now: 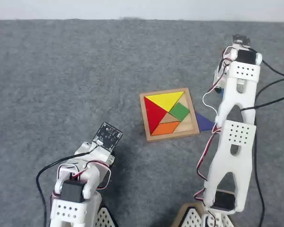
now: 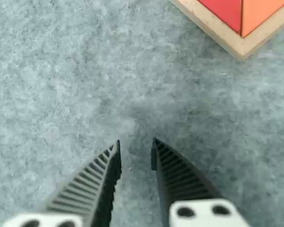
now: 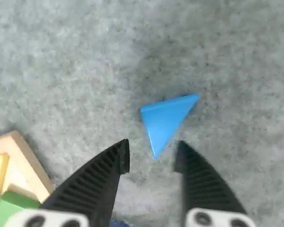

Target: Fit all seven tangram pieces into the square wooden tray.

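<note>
Here, the right tool (image 3: 152,150) gapes, released, a flat blue triangle (image 3: 166,118) just ahead; the left tool (image 2: 136,149) hangs part-open, empty, over the grey fuzzy surface (image 2: 61,71).

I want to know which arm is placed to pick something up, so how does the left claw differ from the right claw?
The left claw hangs over bare grey carpet; the right claw has a flat blue triangle piece pointing between its tips. The left claw's jaws stand narrowly apart; the right claw's are spread wider. Both are open, black, ridged and holding nothing.
</note>
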You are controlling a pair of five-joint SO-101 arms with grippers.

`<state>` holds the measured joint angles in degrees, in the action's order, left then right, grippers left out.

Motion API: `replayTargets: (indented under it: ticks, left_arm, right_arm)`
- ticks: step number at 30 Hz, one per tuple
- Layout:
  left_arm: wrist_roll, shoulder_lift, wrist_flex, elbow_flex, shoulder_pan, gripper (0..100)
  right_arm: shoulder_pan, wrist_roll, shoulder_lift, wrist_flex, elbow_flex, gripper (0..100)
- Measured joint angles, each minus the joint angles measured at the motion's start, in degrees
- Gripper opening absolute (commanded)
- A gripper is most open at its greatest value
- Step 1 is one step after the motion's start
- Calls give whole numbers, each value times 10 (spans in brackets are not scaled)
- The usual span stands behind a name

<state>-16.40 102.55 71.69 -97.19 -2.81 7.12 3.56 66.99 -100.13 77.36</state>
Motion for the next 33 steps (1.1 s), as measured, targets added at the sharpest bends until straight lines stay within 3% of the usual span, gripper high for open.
replayTargets:
  ticks: [11,23,29,33]
  left_arm:
    - [0,0,0,0,0,98]
    - [0,0,0,0,2,98]
    - [0,0,0,0,2,98]
    - [0,0,0,0,2,98]
  right_arm:
    - [0,149,3,54,0,231]
    - [0,157,47,62,1,230]
    - [2,159,47,62,1,106]
    - [3,159,47,62,1,99]
